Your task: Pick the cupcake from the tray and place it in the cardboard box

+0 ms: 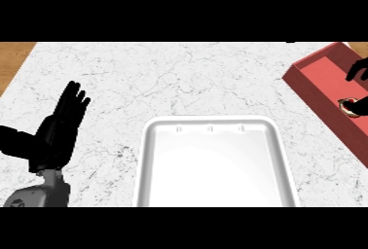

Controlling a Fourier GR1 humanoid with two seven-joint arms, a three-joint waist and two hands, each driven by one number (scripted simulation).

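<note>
Over at three o'clock from where I stand, the red box (327,80) sits slantwise on the marble counter (179,73), running off the right edge. Inside its walls, hard against that edge, is a small brown-and-pale lump that I take for the cupcake (351,108), only partly in sight. The right hand (358,69) shows as a black shape over the box, also cut by the edge. The cupcake lies at six o'clock from that shape, near it, with a strip of red showing between them. A dark shape covers the cupcake's right side, and I cannot tell whether that is part of the hand. So I cannot tell whether the hand grips the cupcake or stands wide, nor whether the cupcake rests on the box's floor or hangs above it.

At six o'clock on the counter lies the white tray (208,119), well apart from the cupcake, which is at two o'clock from it.

At nine o'clock the left hand (61,121) rests above the counter, straight and spread, pointing to one o'clock, holding nothing, on its grey forearm (39,194). At eleven o'clock a strip of wood (14,58) borders the marble.
</note>
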